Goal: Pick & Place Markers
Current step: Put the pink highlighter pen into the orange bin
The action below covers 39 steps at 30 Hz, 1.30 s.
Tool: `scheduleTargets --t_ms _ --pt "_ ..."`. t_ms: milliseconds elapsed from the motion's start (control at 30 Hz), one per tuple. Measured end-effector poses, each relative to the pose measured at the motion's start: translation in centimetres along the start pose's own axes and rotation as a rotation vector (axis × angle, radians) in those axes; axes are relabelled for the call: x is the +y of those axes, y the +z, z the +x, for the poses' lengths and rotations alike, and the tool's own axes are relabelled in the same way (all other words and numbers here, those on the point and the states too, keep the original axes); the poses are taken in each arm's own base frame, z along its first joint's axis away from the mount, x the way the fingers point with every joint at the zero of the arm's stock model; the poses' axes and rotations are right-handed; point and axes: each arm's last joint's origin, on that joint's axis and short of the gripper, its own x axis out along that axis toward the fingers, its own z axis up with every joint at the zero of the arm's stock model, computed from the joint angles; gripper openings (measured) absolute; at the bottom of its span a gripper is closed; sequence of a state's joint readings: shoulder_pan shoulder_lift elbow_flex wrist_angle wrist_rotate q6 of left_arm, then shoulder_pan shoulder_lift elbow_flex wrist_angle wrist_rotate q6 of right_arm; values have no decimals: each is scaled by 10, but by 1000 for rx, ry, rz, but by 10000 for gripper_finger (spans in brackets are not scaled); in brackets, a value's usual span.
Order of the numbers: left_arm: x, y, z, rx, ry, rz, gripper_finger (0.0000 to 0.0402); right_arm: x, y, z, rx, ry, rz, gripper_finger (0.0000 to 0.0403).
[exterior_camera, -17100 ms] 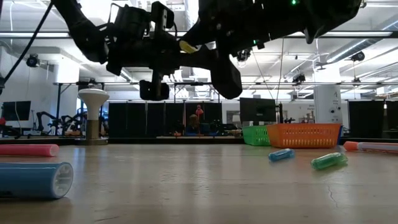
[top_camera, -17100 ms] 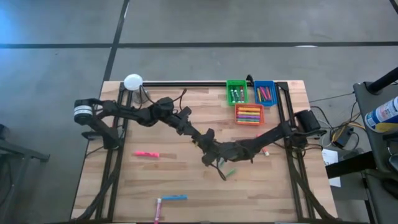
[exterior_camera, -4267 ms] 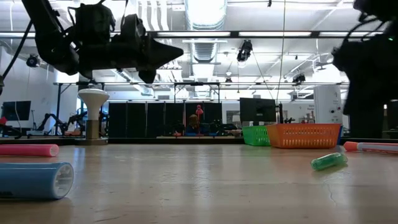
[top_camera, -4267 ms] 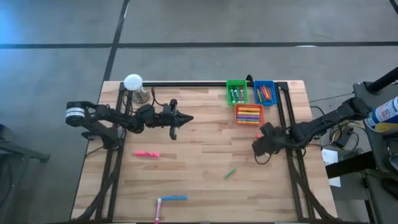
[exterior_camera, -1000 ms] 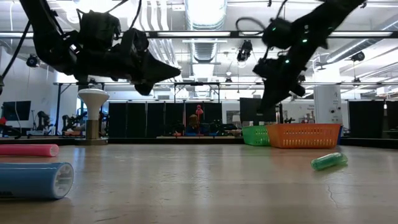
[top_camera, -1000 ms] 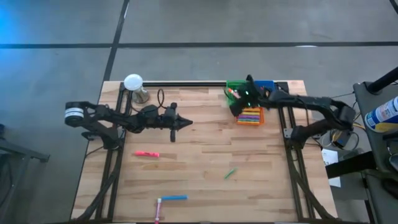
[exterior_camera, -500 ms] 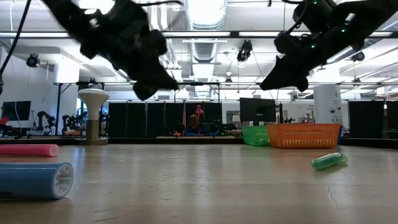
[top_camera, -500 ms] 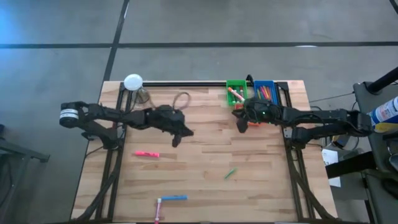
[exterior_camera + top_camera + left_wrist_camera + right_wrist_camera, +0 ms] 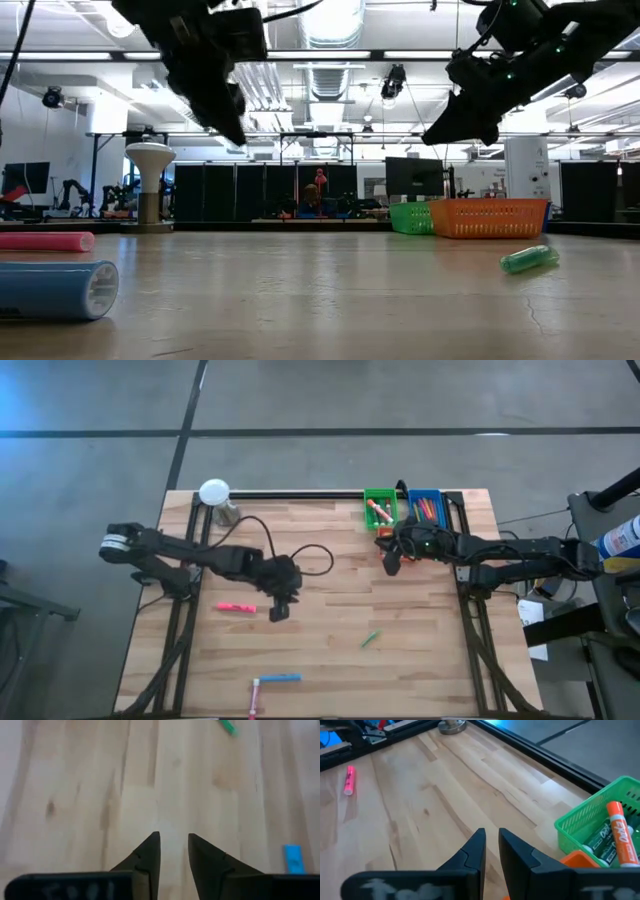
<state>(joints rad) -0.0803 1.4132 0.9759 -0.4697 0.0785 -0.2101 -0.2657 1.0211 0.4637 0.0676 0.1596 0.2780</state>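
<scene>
Left gripper (image 9: 279, 611) hangs over the light wooden table (image 9: 320, 680), fingers a narrow gap apart with nothing between them, just beside the loose pink marker (image 9: 236, 607). We also spot a short green marker (image 9: 370, 638) mid-table and a blue marker (image 9: 281, 678) near the front edge (its end touching a pink-capped white marker (image 9: 254, 697)). Right gripper (image 9: 391, 564), fingers nearly together and empty, floats beside the green plastic bin (image 9: 380, 493) holding an orange-capped marker (image 9: 618, 828).
</scene>
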Motion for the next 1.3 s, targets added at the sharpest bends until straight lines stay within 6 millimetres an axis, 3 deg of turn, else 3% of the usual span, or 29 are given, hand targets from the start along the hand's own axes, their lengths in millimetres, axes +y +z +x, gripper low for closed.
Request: scheduleTargets --t_ms 200,400,567,833,1300 --pt "-9 -16 -11 223 89 -67 92 0 -1 3 5 -1 -11 48" --pt "-12 -54 -27 526 172 -62 92 1 -1 5 1 0 -12 48" --pt "-9 -89 -31 590 154 -51 92 1 -1 5 0 0 -16 48" --pt "3 -128 -22 611 165 -76 92 1 -1 5 0 1 -20 48" --pt "4 -133 -8 657 168 -95 92 1 1 5 -23 9 -21 48"
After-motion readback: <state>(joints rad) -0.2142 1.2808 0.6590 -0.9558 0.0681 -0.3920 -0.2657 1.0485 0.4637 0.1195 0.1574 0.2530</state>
